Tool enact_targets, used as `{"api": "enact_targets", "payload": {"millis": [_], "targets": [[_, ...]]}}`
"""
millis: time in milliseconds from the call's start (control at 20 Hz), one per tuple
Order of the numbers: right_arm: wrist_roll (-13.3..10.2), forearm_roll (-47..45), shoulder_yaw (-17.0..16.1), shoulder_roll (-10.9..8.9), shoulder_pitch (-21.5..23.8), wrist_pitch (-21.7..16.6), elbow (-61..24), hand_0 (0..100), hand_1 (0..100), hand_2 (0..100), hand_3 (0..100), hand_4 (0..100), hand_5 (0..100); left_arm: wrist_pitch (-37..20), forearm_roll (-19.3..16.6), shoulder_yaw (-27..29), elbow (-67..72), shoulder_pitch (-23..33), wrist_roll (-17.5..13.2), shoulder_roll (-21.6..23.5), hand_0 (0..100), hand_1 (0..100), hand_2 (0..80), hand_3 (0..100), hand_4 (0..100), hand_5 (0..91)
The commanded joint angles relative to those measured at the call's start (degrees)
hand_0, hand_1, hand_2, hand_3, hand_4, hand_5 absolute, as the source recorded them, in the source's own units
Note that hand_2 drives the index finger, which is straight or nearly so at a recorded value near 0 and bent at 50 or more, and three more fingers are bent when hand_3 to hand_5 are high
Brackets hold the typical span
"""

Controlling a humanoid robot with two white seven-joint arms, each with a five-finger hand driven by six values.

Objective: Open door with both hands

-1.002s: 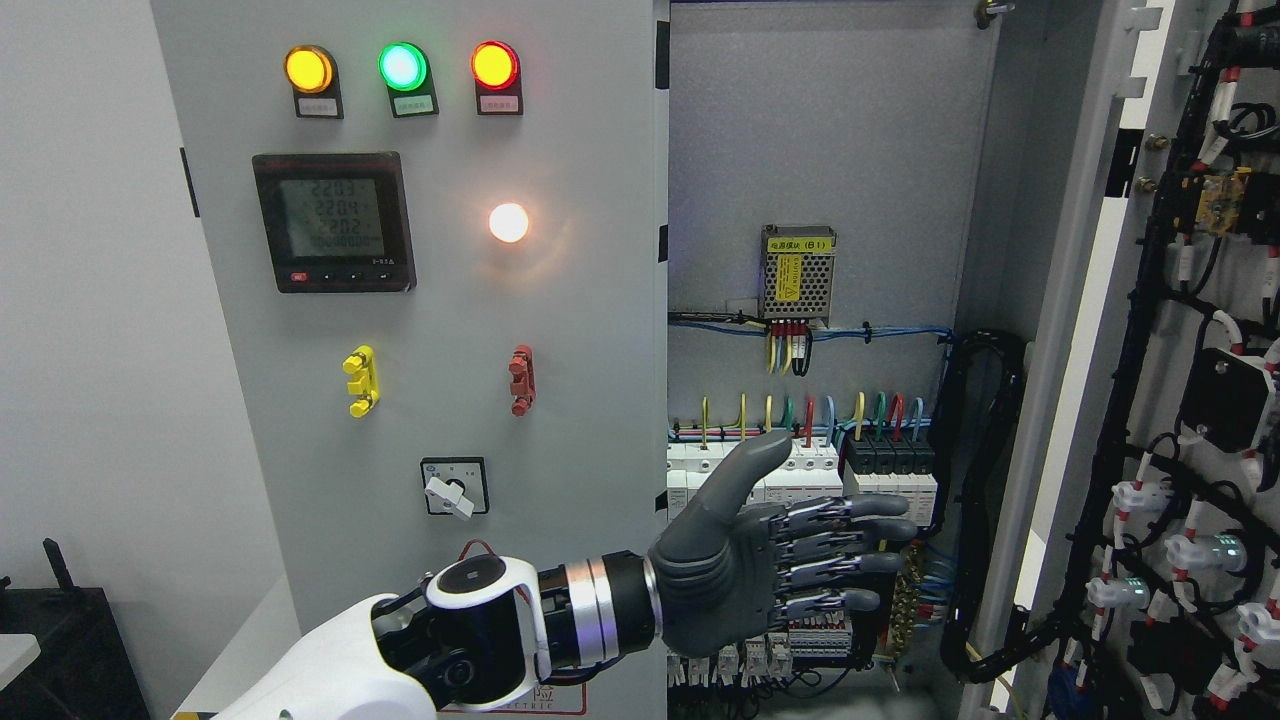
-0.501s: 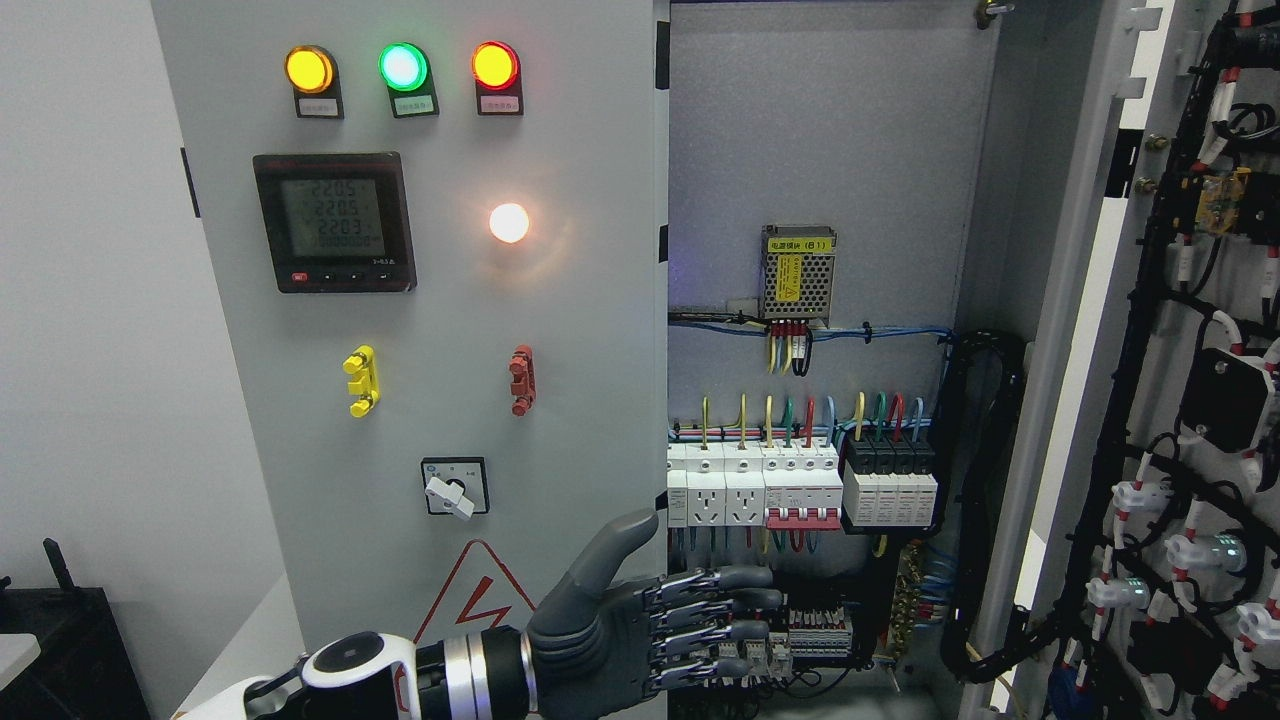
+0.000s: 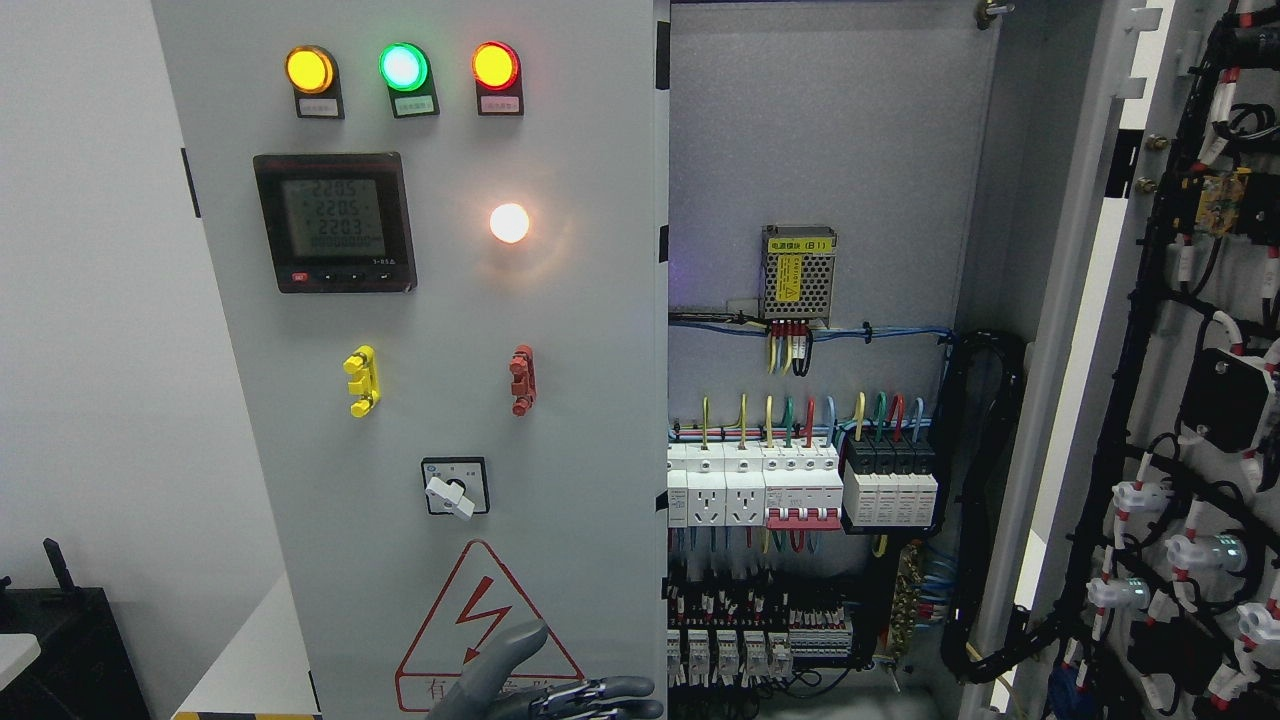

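Note:
The grey cabinet's left door stands closed. It carries three lamps, a meter and a rotary switch. The right door is swung wide open at the picture's right, with its wired inner side showing. The cabinet's inside is exposed, with rows of breakers. My left hand shows only at the bottom edge, in front of the left door's warning triangle. Its fingers are stretched out and hold nothing. The right arm is out of view.
A small power supply and bundled cables sit inside the cabinet. A black box stands at the lower left by the white wall. The open door's edge juts out towards me.
My left hand has dropped down and to the left, from in front of the breakers to the bottom edge. The arm has left the picture. The doors have not moved.

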Motion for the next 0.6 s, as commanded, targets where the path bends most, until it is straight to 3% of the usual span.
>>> {"api": "enact_targets", "payload": {"millis": [0,551], "targets": [[0.0,0.0,0.0,0.00,0.0,0.1,0.0,0,0,0,0,0,0,-0.2,-4.2,1.4,-1.7,10.4,-0.4,11.7,0,0,0.0,0,4,0.0],[0.0,0.0,0.0,0.00,0.0,0.1,0.1,0,0,0,0,0,0,-1.3,-17.3,14.6,-0.3,40.2,-0.5,11.7,0,0,0.0,0,4,0.0]]}}
